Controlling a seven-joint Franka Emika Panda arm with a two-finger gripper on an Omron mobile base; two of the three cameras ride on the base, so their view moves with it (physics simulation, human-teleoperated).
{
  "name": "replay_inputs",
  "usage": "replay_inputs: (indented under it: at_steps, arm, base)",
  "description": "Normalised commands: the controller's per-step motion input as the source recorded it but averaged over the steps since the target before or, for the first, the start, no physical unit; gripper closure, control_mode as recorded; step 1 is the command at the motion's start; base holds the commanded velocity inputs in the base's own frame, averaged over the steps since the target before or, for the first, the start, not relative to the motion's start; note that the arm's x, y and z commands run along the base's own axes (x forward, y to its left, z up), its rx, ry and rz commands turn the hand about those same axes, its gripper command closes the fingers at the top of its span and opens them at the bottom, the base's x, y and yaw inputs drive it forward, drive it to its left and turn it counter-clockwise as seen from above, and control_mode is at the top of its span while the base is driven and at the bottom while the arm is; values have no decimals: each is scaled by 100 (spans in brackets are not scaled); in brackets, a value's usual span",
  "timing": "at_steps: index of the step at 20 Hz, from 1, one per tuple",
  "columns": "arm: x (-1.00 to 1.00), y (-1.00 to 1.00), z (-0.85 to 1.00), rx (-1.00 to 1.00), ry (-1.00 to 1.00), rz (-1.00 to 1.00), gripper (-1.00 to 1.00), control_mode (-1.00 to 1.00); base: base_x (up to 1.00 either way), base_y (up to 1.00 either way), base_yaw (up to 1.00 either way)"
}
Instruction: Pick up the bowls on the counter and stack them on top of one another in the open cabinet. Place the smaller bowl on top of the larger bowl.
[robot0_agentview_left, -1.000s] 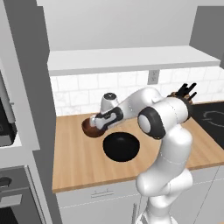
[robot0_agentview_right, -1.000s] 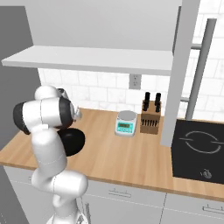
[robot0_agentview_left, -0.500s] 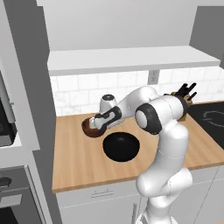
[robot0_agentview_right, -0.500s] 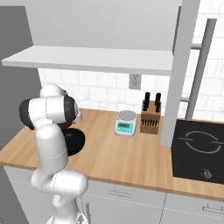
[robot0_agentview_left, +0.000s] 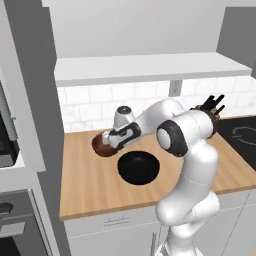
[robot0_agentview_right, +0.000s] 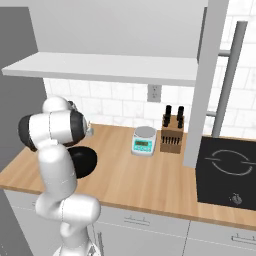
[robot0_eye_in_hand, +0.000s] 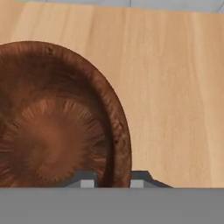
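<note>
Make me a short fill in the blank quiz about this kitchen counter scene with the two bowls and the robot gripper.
1. The gripper is shut on the rim of the ____ bowl.
2. The black bowl sits on the ____.
3. The knife block stands right of the kitchen ____.

Missing words: brown wooden; counter; scale

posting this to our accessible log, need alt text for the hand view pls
Close view down the gripper: its two grey fingertips straddle the rim of the smaller bowl, a reddish-brown wooden bowl, one tip inside and one outside. The bowl sits on the counter, light butcher-block wood.
</note>
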Motion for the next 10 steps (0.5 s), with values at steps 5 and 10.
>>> replay_inputs:
  at_steps: [5,10]
  arm:
    - [-68,-2,80,0,-41,0,100,-100]
    - [-86,-29,70,0,-18,-2,100,-100]
  base:
    - [0,0,0]
    - [0,0,0]
